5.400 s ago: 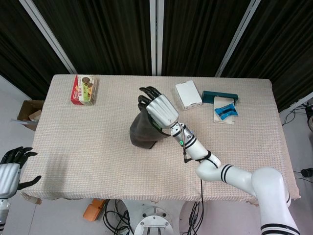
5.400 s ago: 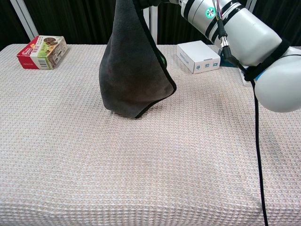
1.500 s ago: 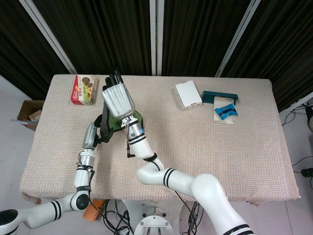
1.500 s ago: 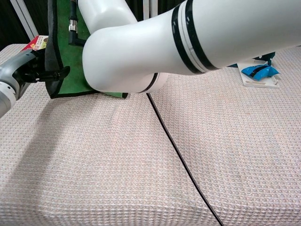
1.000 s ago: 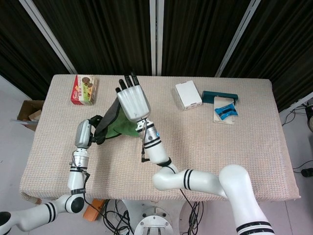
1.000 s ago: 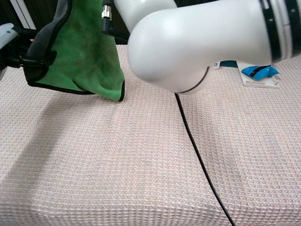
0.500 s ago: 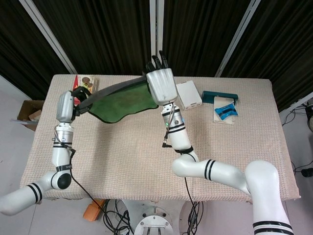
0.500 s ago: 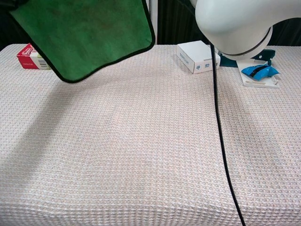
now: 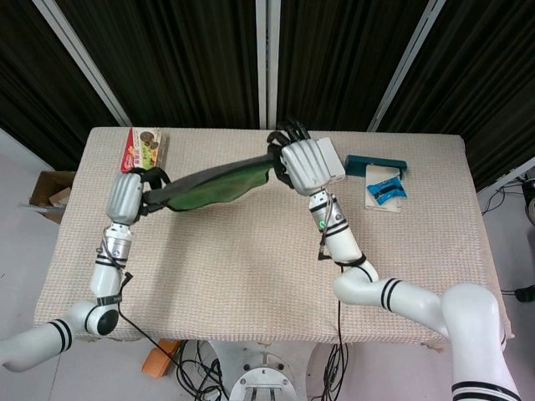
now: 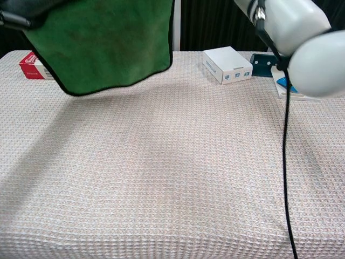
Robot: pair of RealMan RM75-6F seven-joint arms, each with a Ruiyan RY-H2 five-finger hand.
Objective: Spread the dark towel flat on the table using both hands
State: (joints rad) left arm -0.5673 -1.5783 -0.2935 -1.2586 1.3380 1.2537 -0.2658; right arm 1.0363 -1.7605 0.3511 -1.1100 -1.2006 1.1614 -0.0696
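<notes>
The towel [image 9: 219, 185], dark on one face and green on the other, hangs stretched in the air between my two hands above the table's far left half. My left hand [image 9: 127, 196] grips its left end. My right hand [image 9: 305, 164] grips its right end near the white box. In the chest view the towel's green face [image 10: 105, 40] hangs like a sheet over the far left of the table, its lower edge a little above the cloth. Only my right forearm [image 10: 294, 29] and a dark bit of my left hand [image 10: 13, 19] show there.
A red snack box [image 9: 142, 151] lies at the far left. A white box [image 9: 333, 155], a teal box [image 9: 376, 164] and a blue packet on a white card [image 9: 384, 190] lie at the far right. The table [image 9: 251, 276] is covered in beige waffle cloth.
My hands have pulled the towel out from a bunched hang into a wide stretched sheet. In the last half second both hands moved right and lower, with the towel still taut between them.
</notes>
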